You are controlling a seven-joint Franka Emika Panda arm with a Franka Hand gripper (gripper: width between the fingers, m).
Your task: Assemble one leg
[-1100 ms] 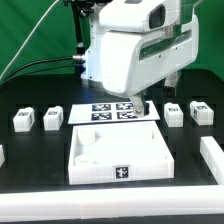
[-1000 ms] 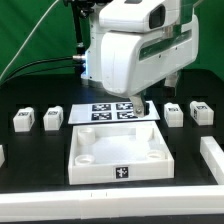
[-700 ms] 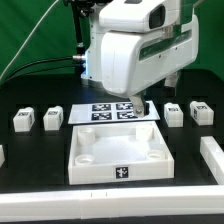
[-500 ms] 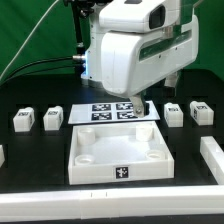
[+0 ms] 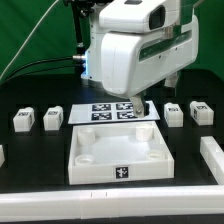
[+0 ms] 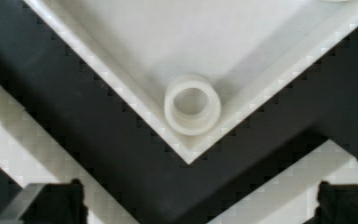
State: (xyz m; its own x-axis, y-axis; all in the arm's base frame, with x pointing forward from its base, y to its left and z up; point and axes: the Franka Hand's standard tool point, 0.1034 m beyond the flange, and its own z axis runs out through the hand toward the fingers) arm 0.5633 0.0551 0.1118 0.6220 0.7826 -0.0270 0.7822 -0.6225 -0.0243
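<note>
The job has barely begun, as far as can be judged. The arm hangs over the worktop, near the tray's front right corner in the exterior view. Its end effector is spread wide with nothing between the fingers; in the wrist view only the two dark fingertips show, far apart. That view looks straight down on one corner of the tray, where a round socket sits empty. The corner sockets visible in the exterior view look empty too, so no leg appears fitted.

Four legs stand loose on the worktop, clear of the tray. Two are on the exterior view's left and two on its right. Which one is meant cannot be told. Picking one up, carrying it to a socket and seating it all remain.

The marker board lies flat just behind the tray, partly under the arm. A long white piece lies at the exterior view's right edge and another shows at the left edge. Each pair of legs stands close together, which may crowd a grasp; otherwise nothing seems to block the way.
</note>
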